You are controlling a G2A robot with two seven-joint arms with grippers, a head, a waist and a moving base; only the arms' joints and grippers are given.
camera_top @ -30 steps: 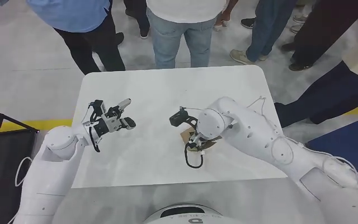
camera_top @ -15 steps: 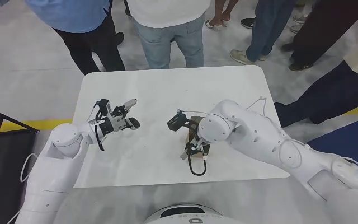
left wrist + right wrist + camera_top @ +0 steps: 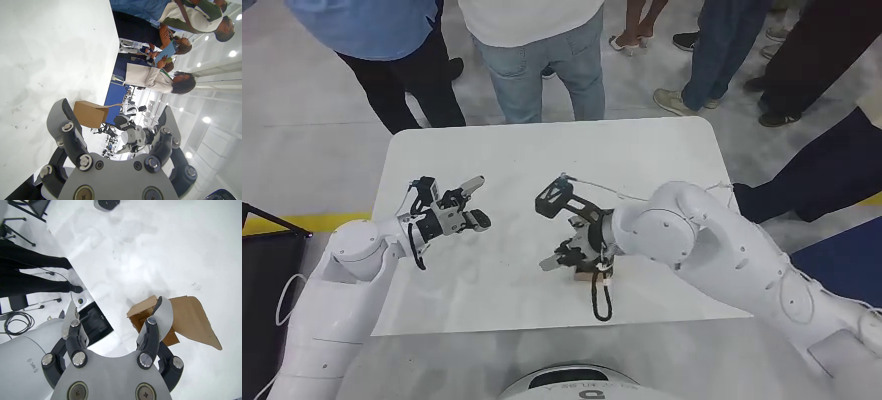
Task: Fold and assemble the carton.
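swung right hand (image 3: 567,258) leftward & up, bringing one finger over the open end of the carton (image 3: 140,311); pushed right elbow outward; nudged left hand (image 3: 478,202) slightly twd bench centre.

Overhead plus wrist cameras (table (image 3: 662,150) shared)

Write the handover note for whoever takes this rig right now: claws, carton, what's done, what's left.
Left claw: open, holding nothing, above the table, off to the side of the carton.
Right claw: open, at the carton, one finger over its open end. Whether it touches cannot be told.
Carton: on the table's near half, with one flap sticking out.
Done: body squared up into a box.
Left: fold the open flap in and close the carton.
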